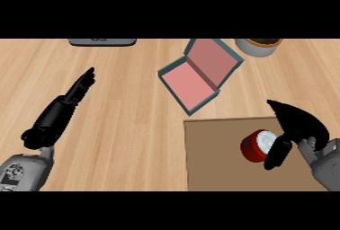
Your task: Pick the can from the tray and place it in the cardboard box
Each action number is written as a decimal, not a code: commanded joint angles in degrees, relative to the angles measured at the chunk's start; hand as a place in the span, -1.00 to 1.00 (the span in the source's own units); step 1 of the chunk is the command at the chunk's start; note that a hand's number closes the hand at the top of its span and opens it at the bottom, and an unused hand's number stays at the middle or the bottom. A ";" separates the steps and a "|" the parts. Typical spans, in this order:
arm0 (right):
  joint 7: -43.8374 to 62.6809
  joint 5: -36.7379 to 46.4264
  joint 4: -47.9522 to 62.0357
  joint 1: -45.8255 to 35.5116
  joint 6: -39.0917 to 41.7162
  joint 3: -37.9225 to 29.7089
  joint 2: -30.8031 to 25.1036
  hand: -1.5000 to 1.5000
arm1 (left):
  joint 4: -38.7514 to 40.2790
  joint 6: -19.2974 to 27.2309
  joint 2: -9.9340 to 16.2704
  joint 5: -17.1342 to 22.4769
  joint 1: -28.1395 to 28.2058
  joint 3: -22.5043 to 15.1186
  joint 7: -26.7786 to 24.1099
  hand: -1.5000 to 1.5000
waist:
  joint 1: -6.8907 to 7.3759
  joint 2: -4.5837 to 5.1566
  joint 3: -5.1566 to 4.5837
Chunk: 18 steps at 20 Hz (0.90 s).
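A red can with a white end (257, 144) stands upright on the flat brown tray (212, 157) at the lower right. My right hand (302, 126) is right beside it on the right, open, with the thumb in front of the can and the fingers arched over its far side. The box (199, 74), teal outside and pink inside, lies open on the counter above the tray. At the left my left hand (74, 92) rests with fingers straight, far from the can.
A white pot with dark contents (257, 46) stands at the top right edge, close to the box. A grey flat object (103, 42) lies at the top left edge. Bare wooden counter stretches between my left hand and the tray.
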 commanded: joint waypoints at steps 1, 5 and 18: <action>7.58 2.76 -0.92 2.68 0.56 -0.37 3.28 -1.00 | 2.09 -1.50 -0.54 -0.08 -1.70 1.06 -0.88 0.00 | -0.38 0.01 0.01; 6.27 6.05 -3.04 5.43 1.43 0.03 5.43 1.00 | 1.31 0.94 -3.10 -3.14 -2.57 -0.15 2.27 0.00 | -0.41 0.04 0.01; -9.58 25.13 1.11 4.34 3.63 -5.09 7.61 1.00 | -1.07 -3.31 -3.40 -2.55 -0.62 3.22 2.03 0.00 | -0.10 -0.01 0.04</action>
